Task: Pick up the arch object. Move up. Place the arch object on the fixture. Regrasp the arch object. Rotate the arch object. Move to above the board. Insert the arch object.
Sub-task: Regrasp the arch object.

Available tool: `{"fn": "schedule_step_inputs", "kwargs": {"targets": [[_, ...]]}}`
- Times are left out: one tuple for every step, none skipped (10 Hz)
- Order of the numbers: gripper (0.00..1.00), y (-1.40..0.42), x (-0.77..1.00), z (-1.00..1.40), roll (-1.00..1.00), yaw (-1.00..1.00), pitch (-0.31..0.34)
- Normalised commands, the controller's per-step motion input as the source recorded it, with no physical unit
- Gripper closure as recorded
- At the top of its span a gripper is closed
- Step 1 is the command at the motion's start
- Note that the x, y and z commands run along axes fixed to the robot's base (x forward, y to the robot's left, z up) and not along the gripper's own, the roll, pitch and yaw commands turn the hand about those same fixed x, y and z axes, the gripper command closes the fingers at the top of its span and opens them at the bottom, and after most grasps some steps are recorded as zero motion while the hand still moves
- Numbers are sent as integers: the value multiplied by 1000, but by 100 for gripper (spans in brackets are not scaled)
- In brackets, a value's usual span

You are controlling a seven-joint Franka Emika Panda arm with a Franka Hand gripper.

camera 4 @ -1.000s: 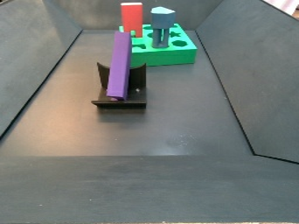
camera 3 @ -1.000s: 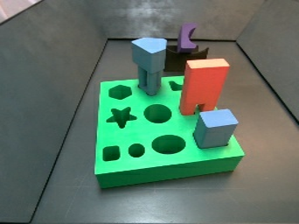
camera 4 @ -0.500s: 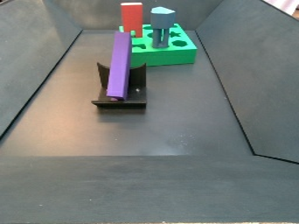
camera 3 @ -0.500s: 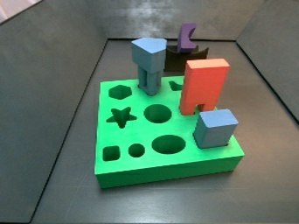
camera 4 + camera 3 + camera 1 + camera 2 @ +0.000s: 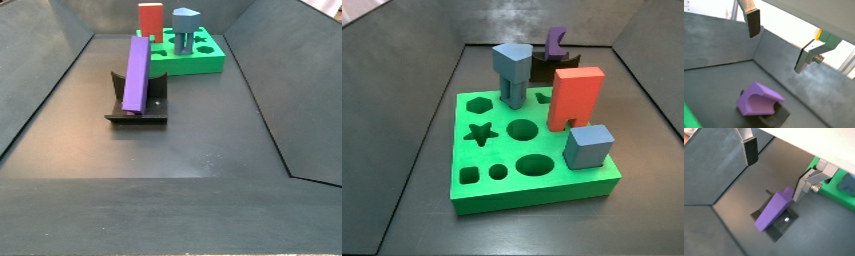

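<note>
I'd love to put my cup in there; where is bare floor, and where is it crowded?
Bare floor lies in front of the fixture and along both walls. It is crowded at the far end, where the board stands. The arch object leans on the fixture; the open gripper hangs above it.

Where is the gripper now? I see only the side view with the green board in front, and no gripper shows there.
Observer: The gripper hangs above the arch object, as both wrist views show. Its jaws are wide open and hold nothing.
Operator: How does the arch lie? I see only its purple tip behind the pieces.
Observer: In a side view its whole length shows: it leans tilted on the fixture, with the end toward the board raised.
</note>
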Motion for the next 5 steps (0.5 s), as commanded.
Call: {"fn": "schedule_step_inputs", "kwargs": {"targets": [[0,-40,92,-6,1000,70,127],[0,-41,97,-8,1000,82,143],[0,-47,99,-5,1000,119,180],[0,-50,101,-5,1000,145,200],[0,-51,103,-9,707,185,181]]}}
